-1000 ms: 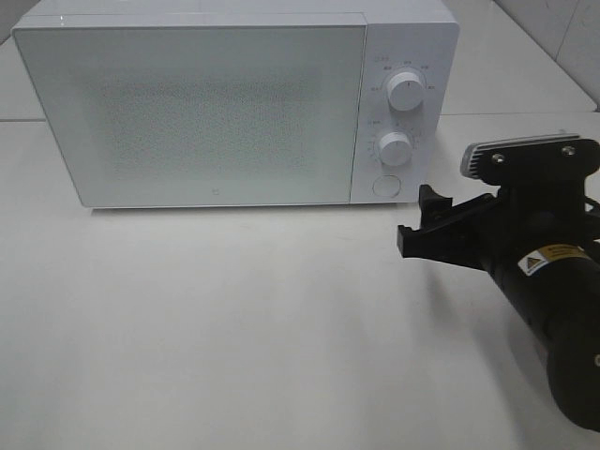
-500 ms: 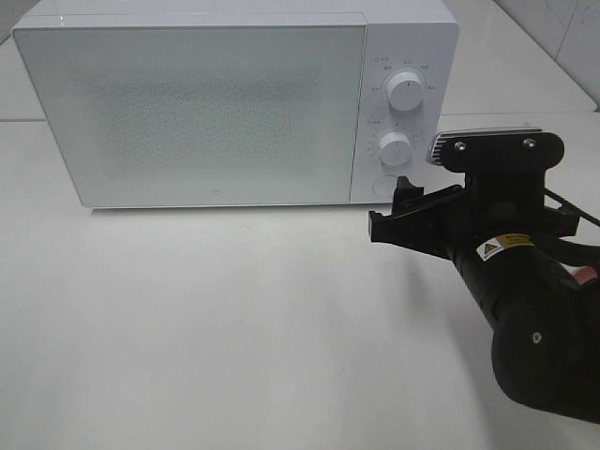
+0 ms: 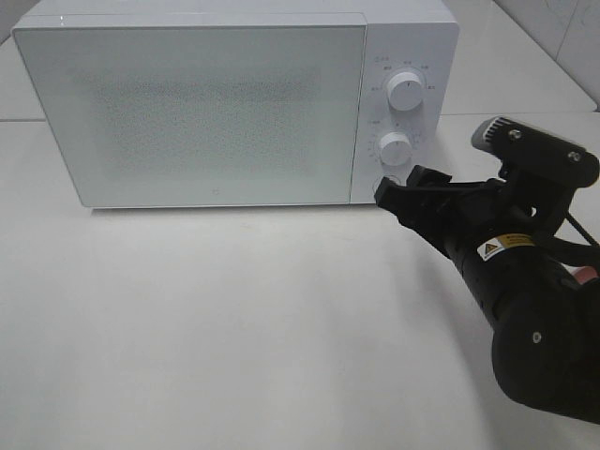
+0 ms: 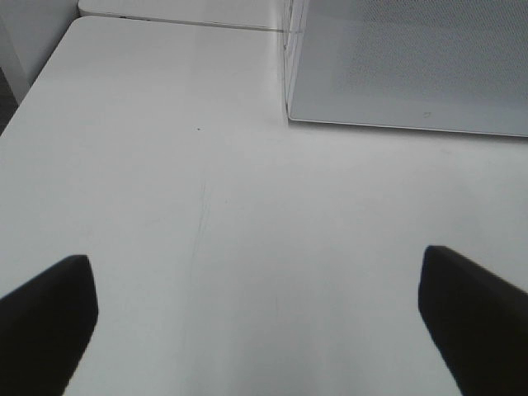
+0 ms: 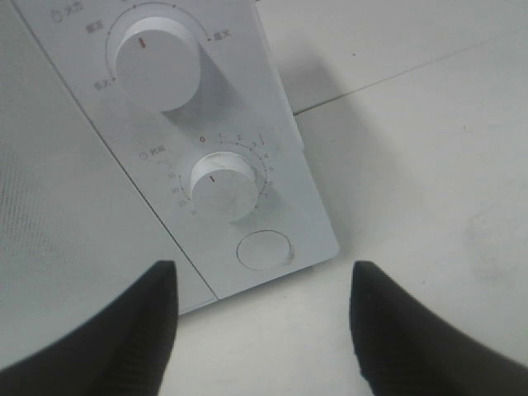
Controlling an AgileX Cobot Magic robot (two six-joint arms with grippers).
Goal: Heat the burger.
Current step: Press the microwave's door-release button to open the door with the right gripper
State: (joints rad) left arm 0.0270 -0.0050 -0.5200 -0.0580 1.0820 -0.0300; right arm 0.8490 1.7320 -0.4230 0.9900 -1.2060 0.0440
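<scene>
A white box-shaped microwave oven (image 3: 216, 103), door shut, is set on the white counter (image 3: 234, 328) at upper left. Numerals 0 to 3 are read around its lower round dial (image 5: 224, 183). The right end effector (image 5: 264, 276) is held spread wide and empty before the oven's round button (image 5: 264, 250). The left end effector (image 4: 254, 264) is likewise spread and empty. The burger's place cannot be told.

White microwave (image 3: 216, 103), door closed, upper dial (image 3: 406, 91), lower dial (image 3: 396, 148), round button (image 5: 264, 250), on a white table (image 3: 234, 328).

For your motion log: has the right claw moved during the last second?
Yes: the black right claw moved toward the white microwave's round button.
</scene>
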